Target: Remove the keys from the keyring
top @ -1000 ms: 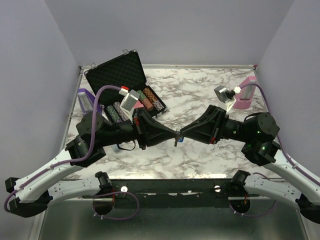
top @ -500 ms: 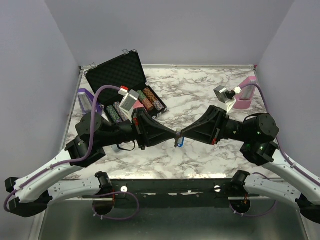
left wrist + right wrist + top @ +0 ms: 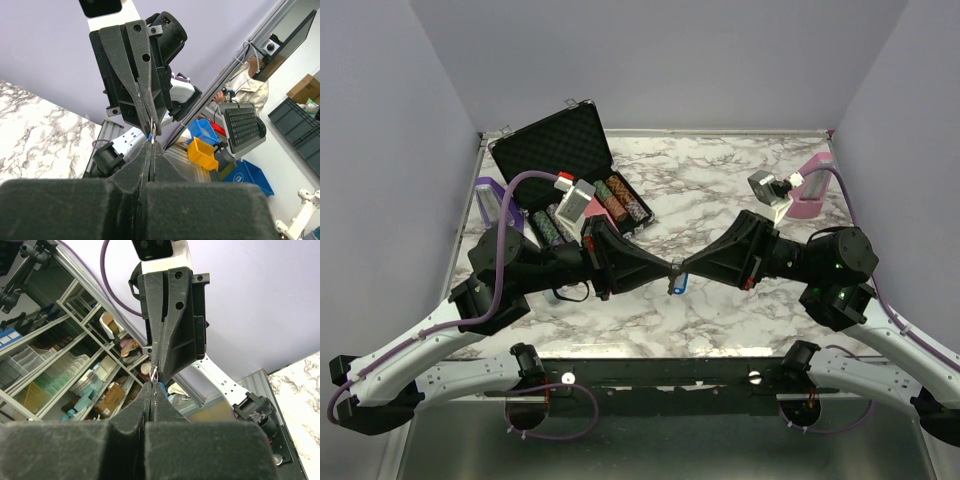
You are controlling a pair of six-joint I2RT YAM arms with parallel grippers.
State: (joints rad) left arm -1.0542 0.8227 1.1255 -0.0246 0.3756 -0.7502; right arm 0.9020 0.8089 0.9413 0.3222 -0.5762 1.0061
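Observation:
Both grippers meet tip to tip above the middle of the marble table (image 3: 720,180). My left gripper (image 3: 670,272) is shut, and a thin silver piece of the keyring (image 3: 153,134) sticks out of its tips. My right gripper (image 3: 682,270) is shut too, with the metal ring (image 3: 153,373) pinched at its tips. The blue tag (image 3: 683,286) hangs just below the meeting point and shows as a blue sliver (image 3: 163,388) in the right wrist view. A small grey piece, probably the key (image 3: 670,288), dangles beside the tag; the fingers hide most of it.
An open black poker chip case (image 3: 560,150) with rows of striped chips (image 3: 610,200) stands at the back left, behind the left arm. A purple object (image 3: 490,195) lies at the left edge and a pink one (image 3: 810,195) at the back right.
My right gripper has closed from partly open to shut on the ring. The blue tag has dropped slightly below the tips. The left gripper stayed shut in place.

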